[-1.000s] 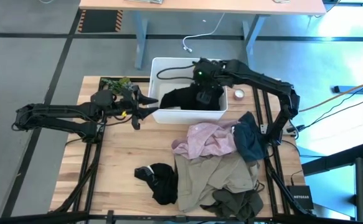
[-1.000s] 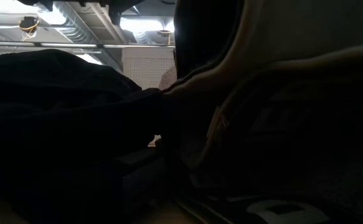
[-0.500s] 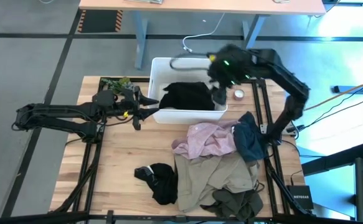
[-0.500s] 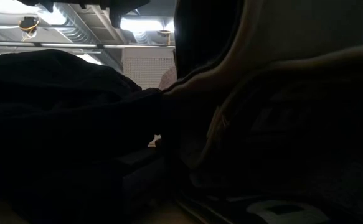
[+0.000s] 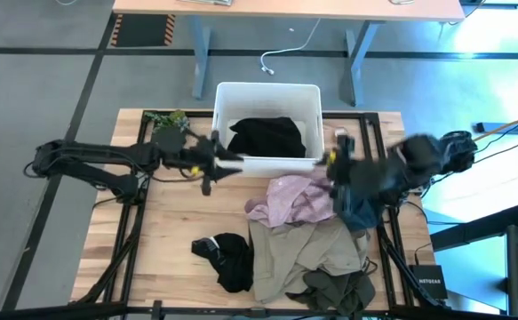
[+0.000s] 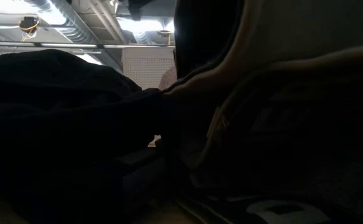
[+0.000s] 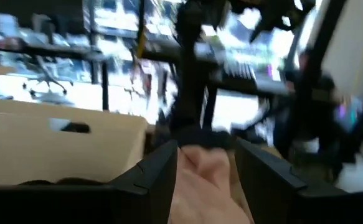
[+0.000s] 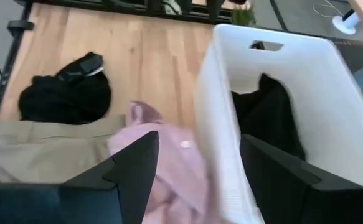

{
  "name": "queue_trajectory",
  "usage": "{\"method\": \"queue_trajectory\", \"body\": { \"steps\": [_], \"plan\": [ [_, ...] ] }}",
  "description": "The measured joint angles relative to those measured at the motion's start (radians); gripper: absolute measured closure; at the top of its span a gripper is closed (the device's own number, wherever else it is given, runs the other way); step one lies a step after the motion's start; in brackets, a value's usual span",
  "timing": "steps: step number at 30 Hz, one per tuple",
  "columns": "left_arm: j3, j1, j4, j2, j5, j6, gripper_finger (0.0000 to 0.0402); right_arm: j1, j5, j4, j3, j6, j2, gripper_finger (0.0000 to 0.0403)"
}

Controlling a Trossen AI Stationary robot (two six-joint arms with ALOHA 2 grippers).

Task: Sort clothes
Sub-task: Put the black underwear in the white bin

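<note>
The clothes lie on the wooden table: a pale pink garment (image 5: 294,200) (image 8: 169,165), a navy one (image 5: 358,209), a khaki one (image 5: 303,247), an olive one (image 5: 338,289) and a black one (image 5: 227,260). Another black garment (image 5: 267,136) (image 8: 269,115) lies inside the white bin (image 5: 226,98). My right gripper (image 5: 338,173) (image 8: 200,180) hangs open above the pink and navy garments, holding nothing. My left gripper (image 5: 239,161) (image 7: 203,180) points level along the bin's near wall, open and empty, with the pink garment (image 7: 206,171) ahead of it.
A small green lump (image 5: 170,118) sits at the table's far left corner. A small round roll (image 5: 340,135) lies right of the bin. In the low view, dark cloth (image 6: 63,124) and khaki cloth (image 6: 293,93) close to the camera block the scene. Bare wood (image 5: 170,231) shows at the near left.
My right gripper has risen out of the bin and swung fast toward the table's right and near side, ending above the pink and navy garments. The black garment stays behind in the bin. My left gripper has reached toward the table's right along the bin's near wall.
</note>
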Motion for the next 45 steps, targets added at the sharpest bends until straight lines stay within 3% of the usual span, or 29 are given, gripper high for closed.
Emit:
{"method": "queue_trajectory", "body": {
  "steps": [5,7,17,24,28,34,45],
  "plan": [
    [0.164,-0.164,-0.310,0.089,-0.154,0.106,0.0245,0.186,0.116,0.127,-0.197,0.175,-0.033,0.0159],
    [0.193,-0.221,-0.407,0.127,-0.170,0.103,0.0245,0.255,0.161,0.176,-0.259,0.242,-0.032,0.0159],
    [0.202,-0.451,-0.542,0.320,-0.173,0.056,0.0245,0.469,0.293,0.442,-0.447,0.395,-0.011,0.0159],
    [0.202,-0.524,-0.554,0.430,-0.172,0.020,0.0245,0.505,0.427,0.483,-0.464,0.414,-0.011,0.0159],
    [0.202,-0.540,-0.554,0.504,-0.164,0.015,0.0245,0.505,0.420,0.482,-0.464,0.414,-0.011,0.0159],
    [0.202,-0.542,-0.552,0.620,-0.062,-0.030,0.0245,0.504,0.418,0.481,-0.464,0.412,-0.011,0.0159],
    [0.208,-0.537,-0.528,0.762,-0.080,-0.075,0.0248,0.504,0.419,0.447,-0.464,0.410,-0.011,0.0159]
  ]
}}
